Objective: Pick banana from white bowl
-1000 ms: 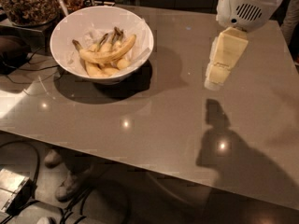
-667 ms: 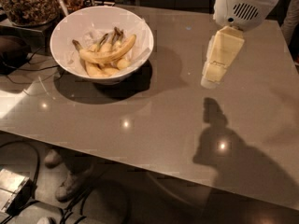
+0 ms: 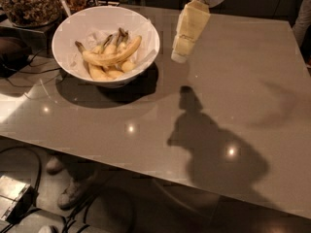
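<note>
1. A clear jar of brown granola stands behind the left edge of the grey tabletop. A dark rounded object and thin black cables lie to the left of the white bowl.
2. Below the near edge of the tabletop, a pair of light shoes shows on the floor.
3. The bowl sits at the tabletop's far left. Nothing stands on the bare surface between the bowl's right rim and the gripper.
4. The banana lies across the top of the pile inside the bowl, its thin dark stem pointing left. It rests on shorter bananas joined by dark stems.
5. The cream-coloured gripper hangs in the air just right of the bowl, tilted down and to the left. It is apart from the rim and from the fruit. Whether it is released or clenched cannot be told, and nothing is seen in its hold.
6. The tabletop is smooth and glossy, with pinpoints of reflected light and the arm's broad shadow. The bowl is deep, round and plain, with a flaring rim.
</note>
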